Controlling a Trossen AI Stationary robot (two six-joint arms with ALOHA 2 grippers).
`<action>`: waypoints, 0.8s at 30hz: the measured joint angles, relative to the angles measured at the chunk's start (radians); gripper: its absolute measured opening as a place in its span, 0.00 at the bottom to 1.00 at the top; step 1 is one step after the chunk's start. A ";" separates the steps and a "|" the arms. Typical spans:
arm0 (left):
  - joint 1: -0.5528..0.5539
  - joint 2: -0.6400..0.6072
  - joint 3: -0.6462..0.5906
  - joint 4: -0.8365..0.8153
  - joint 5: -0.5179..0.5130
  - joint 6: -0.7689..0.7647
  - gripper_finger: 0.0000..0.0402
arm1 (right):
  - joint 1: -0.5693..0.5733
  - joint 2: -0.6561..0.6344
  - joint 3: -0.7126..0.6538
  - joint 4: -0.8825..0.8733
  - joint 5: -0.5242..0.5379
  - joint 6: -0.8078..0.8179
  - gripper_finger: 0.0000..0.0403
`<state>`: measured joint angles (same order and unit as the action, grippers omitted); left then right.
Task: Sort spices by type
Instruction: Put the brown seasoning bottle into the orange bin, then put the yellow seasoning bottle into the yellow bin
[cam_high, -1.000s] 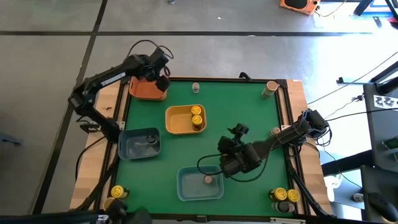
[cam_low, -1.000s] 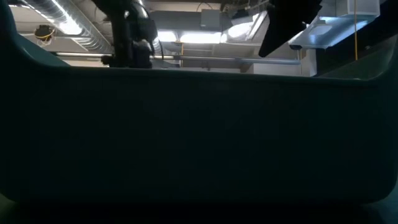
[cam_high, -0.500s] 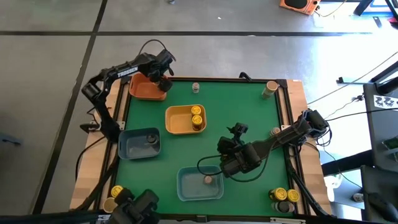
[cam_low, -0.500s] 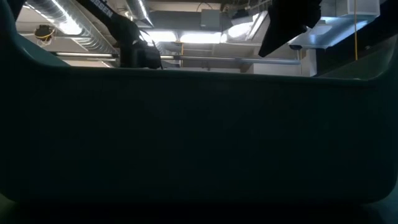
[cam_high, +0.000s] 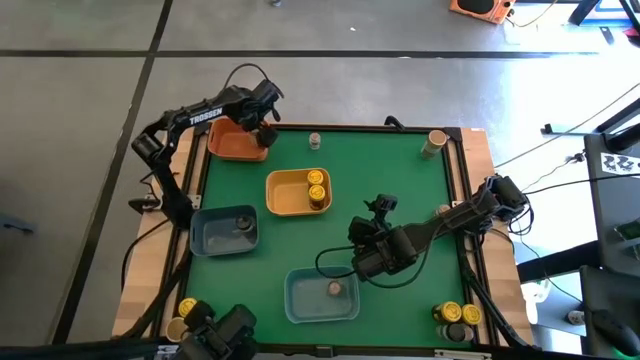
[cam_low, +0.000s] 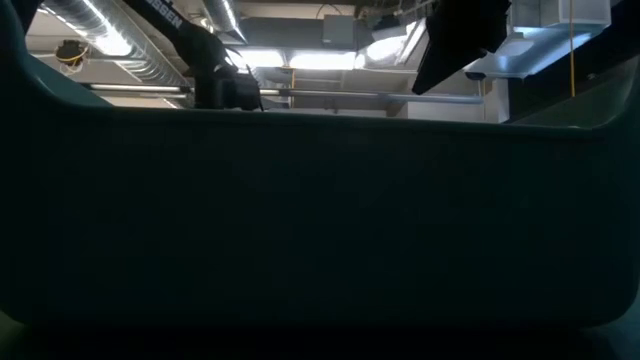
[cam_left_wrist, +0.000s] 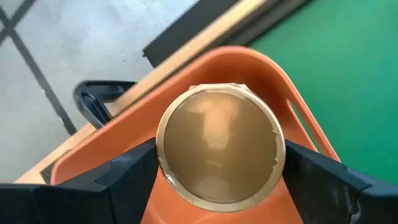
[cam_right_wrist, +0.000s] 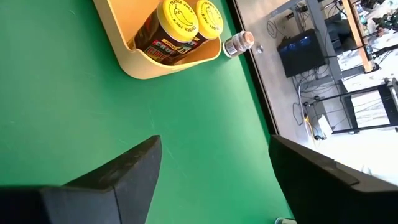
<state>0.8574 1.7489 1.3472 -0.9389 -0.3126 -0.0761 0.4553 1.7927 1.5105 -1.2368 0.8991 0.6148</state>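
Observation:
A spice jar with a tan lid (cam_left_wrist: 219, 152) sits between the fingers of my left gripper (cam_left_wrist: 221, 149), over the orange tray (cam_left_wrist: 283, 93) at the table's far left corner (cam_high: 232, 146). The gripper (cam_high: 262, 130) hides the jar in the high view. My right gripper (cam_right_wrist: 211, 180) is open with nothing between its fingers. It hangs over the green mat right of centre (cam_high: 362, 262), beside the near blue tray (cam_high: 300, 300). Two yellow-lidded jars (cam_high: 317, 186) stand in the yellow tray (cam_high: 285, 195). My left gripper has the jar pinched between its two fingers (cam_left_wrist: 134, 174), which stand against opposite sides of the lid's rim (cam_left_wrist: 163, 149). They come from above, pointing steeply down. The jar is upright inside the orange tray. Its lid hides whether its bottom rests on the tray floor.
A dark-lidded jar (cam_high: 241, 226) stands in the left blue tray (cam_high: 210, 235), and a tan one (cam_high: 335, 289) in the near blue tray. Loose jars stand at the far edge (cam_high: 315, 141), far right (cam_high: 435, 143), right edge (cam_high: 442, 211) and both near corners (cam_high: 455, 318) (cam_high: 187, 312). A dark tray wall (cam_low: 320, 220) blocks the low view.
My left gripper has sunk with the jar toward the orange tray and shifted a little toward the table's right. It has kept still for the last half second.

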 joint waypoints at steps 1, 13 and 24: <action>0.000 0.000 0.000 0.003 -0.004 0.000 0.79 | 0.000 0.000 0.000 0.000 0.000 -0.001 0.74; -0.003 -0.081 0.000 -0.023 0.007 0.011 0.80 | 0.000 0.000 0.000 0.001 0.000 -0.018 0.74; -0.131 -0.280 0.000 -0.073 0.091 0.005 0.80 | 0.001 0.000 0.000 0.000 0.026 -0.065 0.74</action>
<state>0.7263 1.4687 1.3476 -1.0119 -0.2214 -0.0712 0.4560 1.7931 1.5105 -1.2367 0.9249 0.5500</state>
